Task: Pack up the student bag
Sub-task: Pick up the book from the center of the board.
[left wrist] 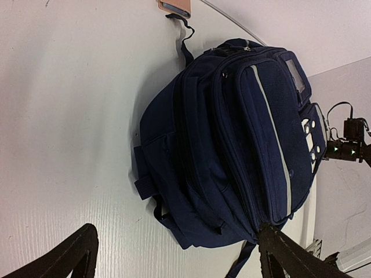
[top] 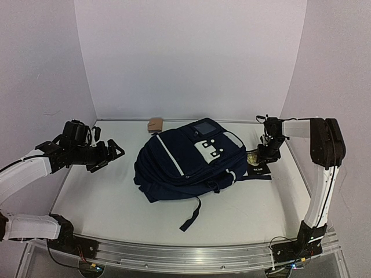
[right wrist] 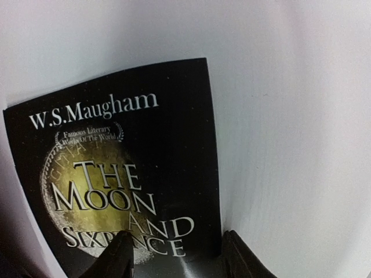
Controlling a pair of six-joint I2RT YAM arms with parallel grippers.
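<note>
Top external view, and the white table [top: 104, 202] carries one big thing: the student bag [top: 185, 162], navy with white piping, slumped at the table's middle. Its long axis appears to run from left to right across the table, loose straps trailing near. No open mouth shows on it from any view.

Over on the left side, the left arm [top: 29, 171] hangs back, well apart from the bag. The left jaws stand wide and hold nothing, pointing across at the bag.

Now the right arm [top: 322, 145], that's where the action is! It reaches down near the right edge, just beside the bag's front pockets, onto a black paperback, "The Moon and Sixpence" [right wrist: 116, 174], lying flat on the table. On the right wrist camera the right jaws sit at a middling gap, one finger over the cover, the other out past the book's edge on bare table. Whether they grip it yet, I cannot tell.

Here's the key: the bag lies directly to the left of those right jaws, so the right arm is clearly nearer, and the book needs only a short carry leftward.

Smallest of all, a tan object [top: 155, 124] sits at the far edge beside the bag.
</note>
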